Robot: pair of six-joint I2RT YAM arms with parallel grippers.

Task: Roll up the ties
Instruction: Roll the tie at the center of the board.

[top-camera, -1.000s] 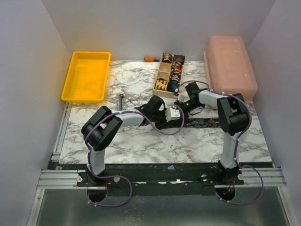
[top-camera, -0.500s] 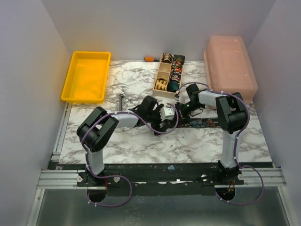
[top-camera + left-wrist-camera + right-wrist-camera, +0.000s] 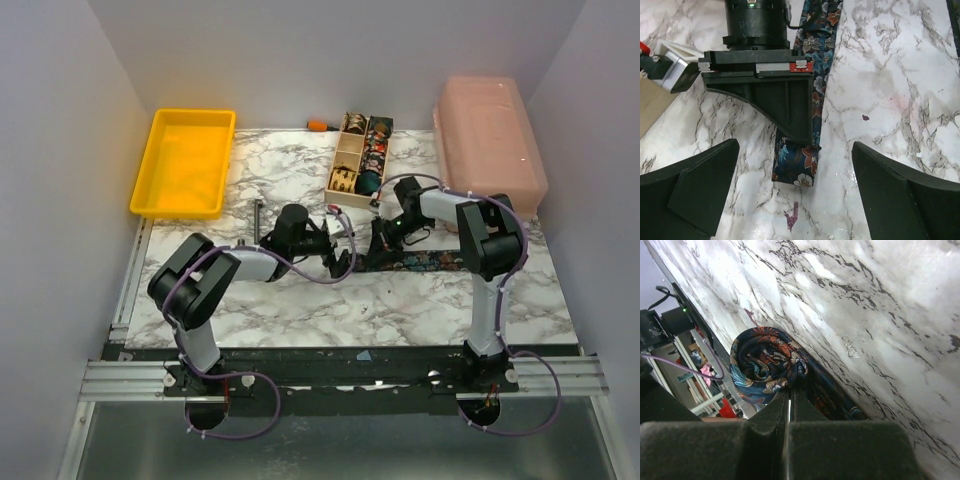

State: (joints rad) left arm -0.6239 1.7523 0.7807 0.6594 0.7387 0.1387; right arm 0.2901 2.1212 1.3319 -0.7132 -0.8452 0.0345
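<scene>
A dark floral tie (image 3: 430, 262) lies as a strip across the marble table (image 3: 300, 300). Its left end is wound into a small coil (image 3: 765, 365). My right gripper (image 3: 791, 390) is shut on the coil's edge, fingertips pressed together on the fabric. In the left wrist view the same coil (image 3: 795, 165) sits on the marble under the right gripper's finger, and the strip (image 3: 821, 30) runs away behind it. My left gripper (image 3: 795, 200) stands wide open just short of the coil, touching nothing. From above, the left gripper (image 3: 338, 252) is left of the right gripper (image 3: 380, 243).
A wooden compartment box (image 3: 345, 160) holding coiled ties stands behind the grippers. A yellow tray (image 3: 185, 195) is at the back left, a pink lidded box (image 3: 490, 140) at the back right. A dark metal T-shaped tool (image 3: 258, 212) lies just behind the left arm.
My left gripper has opened wide and moved up, away from the coil. The right gripper has stayed shut on the coil in the same place.
</scene>
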